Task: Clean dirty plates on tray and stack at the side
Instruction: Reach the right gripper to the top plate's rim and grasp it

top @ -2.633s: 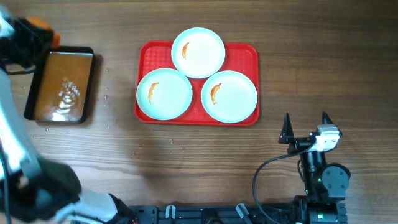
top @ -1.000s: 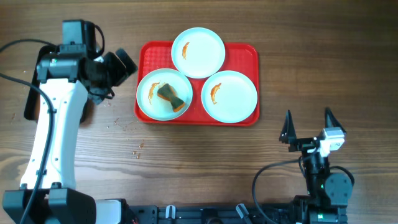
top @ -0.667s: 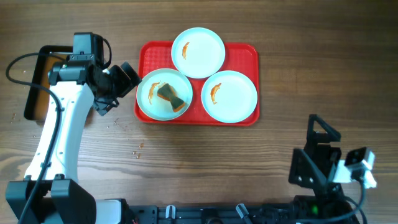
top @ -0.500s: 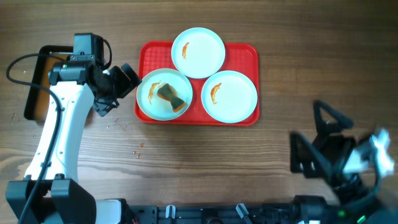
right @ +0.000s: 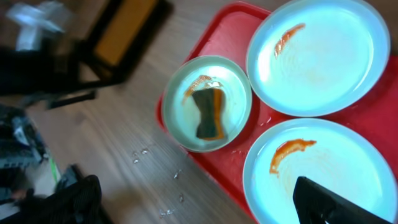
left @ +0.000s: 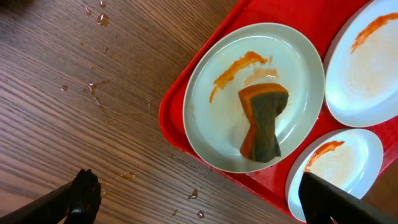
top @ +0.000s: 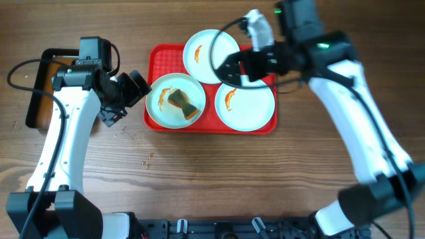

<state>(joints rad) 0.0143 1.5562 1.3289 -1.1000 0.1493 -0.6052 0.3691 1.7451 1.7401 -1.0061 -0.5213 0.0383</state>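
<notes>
The red tray (top: pixel 265 60) holds three pale plates. A dark green and orange sponge (top: pixel 184 101) lies on the left plate (top: pixel 163 109), beside an orange smear. The far plate (top: pixel 211 56) and the right plate (top: pixel 249 106) each carry an orange smear. My left gripper (top: pixel 126 99) hangs open just left of the tray, holding nothing. In the left wrist view the gripper (left: pixel 205 199) is over wet wood, short of the sponge (left: pixel 264 121). My right gripper (top: pixel 231 68) is open above the tray between the far and right plates. In its wrist view the gripper (right: pixel 202 202) is empty and one fingertip (right: pixel 329 202) overlaps the right plate (right: pixel 329 162).
A black pan of brownish water (top: pixel 36 93) sits at the far left, partly behind my left arm, and shows in the right wrist view (right: pixel 127 31). Water drops (top: pixel 149 157) dot the wood in front of the tray's left corner.
My right arm has swung from the table's front right up over the tray. My left arm moved right from over the pan to the tray, set the sponge on the left plate, then stayed put.
</notes>
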